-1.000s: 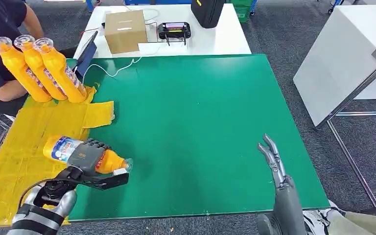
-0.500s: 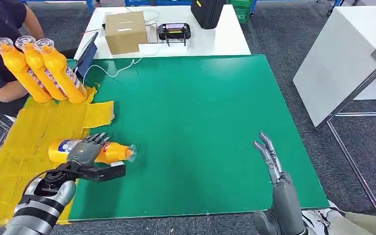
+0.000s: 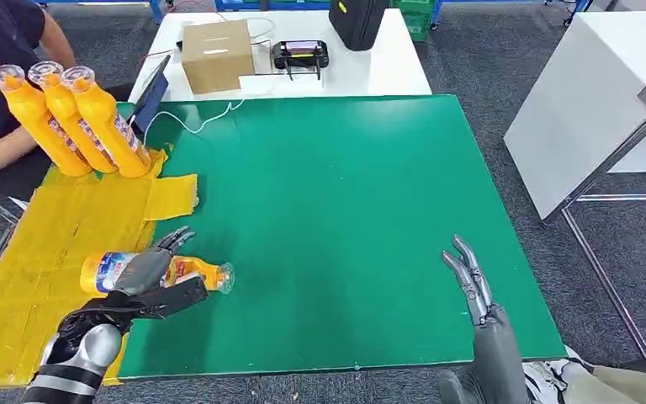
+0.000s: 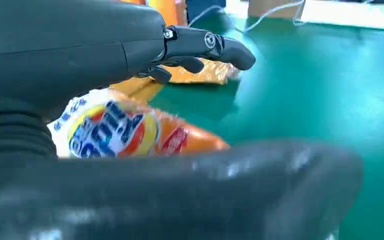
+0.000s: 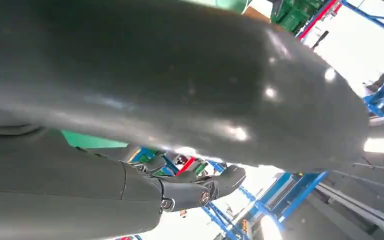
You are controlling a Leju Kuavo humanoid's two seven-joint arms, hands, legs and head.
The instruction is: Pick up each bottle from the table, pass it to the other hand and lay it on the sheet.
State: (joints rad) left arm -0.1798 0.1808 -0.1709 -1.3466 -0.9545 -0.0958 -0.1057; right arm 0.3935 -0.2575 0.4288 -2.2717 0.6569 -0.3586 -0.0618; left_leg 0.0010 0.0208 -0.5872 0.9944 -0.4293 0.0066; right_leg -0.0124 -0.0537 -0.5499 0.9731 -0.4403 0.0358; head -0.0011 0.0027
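Bottle [image 3: 164, 273]: lying half off the sheet [image 3: 25, 278]; may roll away. Left hand [image 3: 147, 282]: spread, loosely over it. Right hand [image 3: 469, 278]: spread, empty.

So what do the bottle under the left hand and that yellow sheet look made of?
The bottle looks like clear glossy plastic holding orange liquid: see-through cap end, printed label. The yellow sheet looks like thin plastic film or paper, wrinkled with creased edges; I can't tell which.
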